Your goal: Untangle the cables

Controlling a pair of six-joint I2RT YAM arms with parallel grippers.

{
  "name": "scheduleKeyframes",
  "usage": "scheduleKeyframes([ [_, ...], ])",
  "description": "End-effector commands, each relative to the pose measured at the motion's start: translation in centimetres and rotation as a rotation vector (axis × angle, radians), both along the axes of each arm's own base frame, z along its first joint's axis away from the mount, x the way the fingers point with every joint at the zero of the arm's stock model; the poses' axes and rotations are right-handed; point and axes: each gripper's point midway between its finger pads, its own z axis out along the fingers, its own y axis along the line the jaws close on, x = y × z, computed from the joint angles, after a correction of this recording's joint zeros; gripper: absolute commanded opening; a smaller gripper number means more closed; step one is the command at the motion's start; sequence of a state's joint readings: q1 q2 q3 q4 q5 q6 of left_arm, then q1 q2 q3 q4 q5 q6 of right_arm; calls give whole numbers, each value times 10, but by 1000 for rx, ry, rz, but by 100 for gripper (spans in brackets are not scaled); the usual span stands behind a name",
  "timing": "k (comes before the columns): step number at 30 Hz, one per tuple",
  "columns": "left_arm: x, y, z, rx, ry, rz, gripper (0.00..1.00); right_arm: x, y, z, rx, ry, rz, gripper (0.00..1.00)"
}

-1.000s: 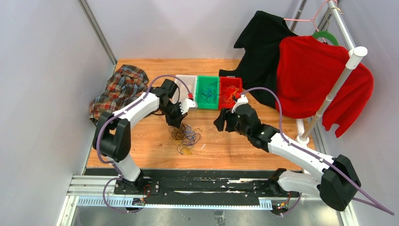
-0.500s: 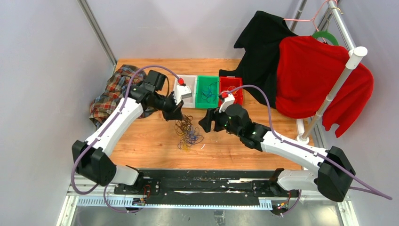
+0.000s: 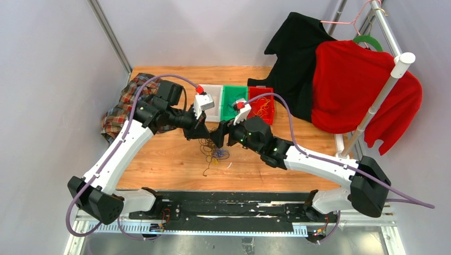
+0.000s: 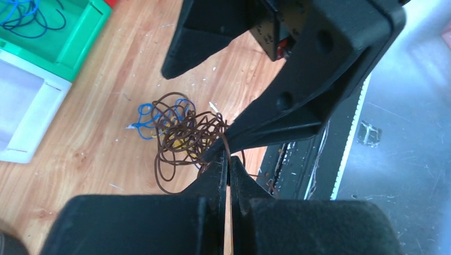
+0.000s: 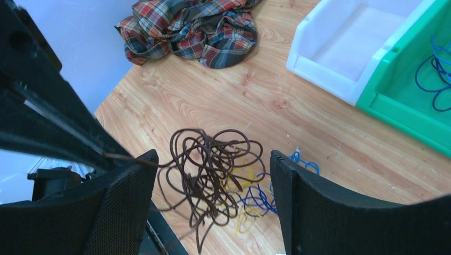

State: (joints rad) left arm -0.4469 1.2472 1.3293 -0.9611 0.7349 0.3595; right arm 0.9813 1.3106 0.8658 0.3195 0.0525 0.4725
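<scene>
The cables [image 3: 213, 152] are a small tangle of brown, blue and yellow wires on the wooden table. My left gripper [image 4: 228, 162] is shut on a brown strand and holds the brown loops [image 4: 180, 137] up, while blue wire [image 4: 140, 113] and yellow wire stay on the wood below. My right gripper [image 5: 213, 159] is open. Its two fingers stand either side of the hanging brown cables [image 5: 208, 175], above the blue wires [image 5: 256, 197]. In the top view the two grippers meet tip to tip over the tangle, the left gripper [image 3: 204, 133] beside the right gripper [image 3: 217, 136].
A white bin [image 5: 345, 48], a green bin [image 5: 409, 101] holding blue wire and a red bin [image 3: 263, 106] holding orange wire stand in a row at the back. A plaid cloth [image 3: 125, 103] lies at the left. Black and red garments [image 3: 356, 90] hang on a rack at the right.
The left gripper closed on a brown strand and rose, pulling the brown loops up off the pile. The right arm swung left to the tangle and its jaws opened wider.
</scene>
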Motion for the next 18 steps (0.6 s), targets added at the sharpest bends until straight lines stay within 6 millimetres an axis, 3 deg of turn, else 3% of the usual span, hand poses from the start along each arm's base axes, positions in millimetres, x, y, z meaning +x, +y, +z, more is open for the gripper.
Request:
scheduleKeyframes([
  [1,-13,-6,18,-46,17,-19,1,5,18,29,51,-72,-3,77],
  [10,-39,-18,62,-172,63,-81,1,24,29,0,26,-47,-88,77],
  [14,-48,-21,89,-232,61,-97,1,26,35,-26,-1,-3,-90,74],
  [18,-48,-21,118,-268,3,-91,1,22,25,-61,-39,60,-120,71],
])
